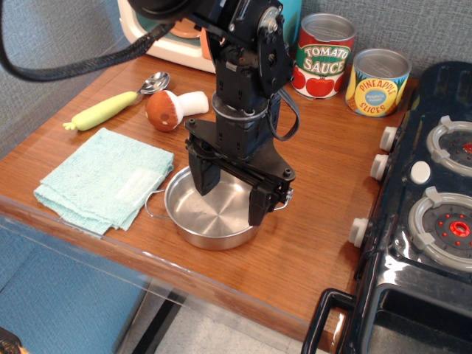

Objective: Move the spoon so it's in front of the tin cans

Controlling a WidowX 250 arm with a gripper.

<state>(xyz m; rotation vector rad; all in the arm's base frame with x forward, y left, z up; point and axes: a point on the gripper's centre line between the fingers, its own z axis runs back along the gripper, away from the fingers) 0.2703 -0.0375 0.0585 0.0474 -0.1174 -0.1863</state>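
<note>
Probably light and stiff, the spoon (118, 103) beside the mushroom (173, 109) suits a handle grasp by the spread, empty gripper (232, 193).

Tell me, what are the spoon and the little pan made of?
The spoon: its bowl looks like shiny metal because it glints, and its pale yellow-green handle looks like matte plastic or rubber. The pan looks like brushed steel, silvery with faint ring marks inside.

You see the spoon (118, 103), with shiny bowl and pale yellow-green handle, lying flat at the back left of the bench (324, 155), well apart from the two upright tin cans (350, 70) at the back right.
</note>
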